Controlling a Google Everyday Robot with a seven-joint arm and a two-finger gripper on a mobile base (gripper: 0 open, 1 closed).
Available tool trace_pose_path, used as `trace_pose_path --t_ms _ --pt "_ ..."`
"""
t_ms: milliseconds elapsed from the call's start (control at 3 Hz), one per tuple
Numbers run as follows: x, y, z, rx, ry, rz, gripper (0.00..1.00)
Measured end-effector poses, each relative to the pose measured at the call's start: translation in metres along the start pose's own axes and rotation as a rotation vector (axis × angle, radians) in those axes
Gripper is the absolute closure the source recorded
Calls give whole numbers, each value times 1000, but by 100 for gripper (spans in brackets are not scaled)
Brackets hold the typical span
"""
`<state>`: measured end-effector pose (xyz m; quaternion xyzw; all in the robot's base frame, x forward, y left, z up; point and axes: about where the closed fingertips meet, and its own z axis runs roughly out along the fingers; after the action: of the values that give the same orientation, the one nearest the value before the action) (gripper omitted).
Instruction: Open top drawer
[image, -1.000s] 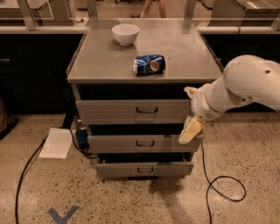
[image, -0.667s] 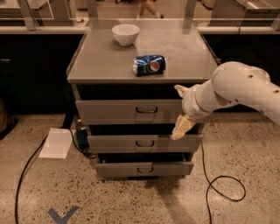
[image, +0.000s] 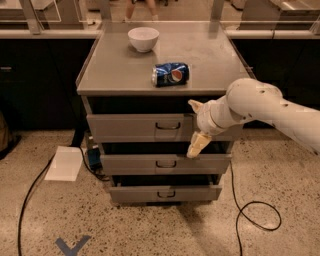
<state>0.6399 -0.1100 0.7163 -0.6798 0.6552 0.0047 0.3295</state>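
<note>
Shifted left, tool (image: 196, 125) fronts top drawer (image: 129, 129); jaws apart

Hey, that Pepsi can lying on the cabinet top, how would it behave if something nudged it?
The Pepsi can lies on its side, so it would probably roll. Thin metal, so likely light and easily dented. The pincer is in front of the top drawer, right of its handle, well below the can.

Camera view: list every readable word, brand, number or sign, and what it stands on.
Blue soda can on the cabinet top: round red, white and blue logo; lettering too blurred to read.
Floor: blue tape mark, no words.
Gripper, before the top drawer: no text.
</note>
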Motion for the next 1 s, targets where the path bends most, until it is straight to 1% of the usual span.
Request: trace_pose_path --t_ms 333,667,1000 --pt "12 8 19 -30 -6 25 0" --pt "21 9 37 -50 -8 36 0" --pt "27 4 51 -69 5 50 0"
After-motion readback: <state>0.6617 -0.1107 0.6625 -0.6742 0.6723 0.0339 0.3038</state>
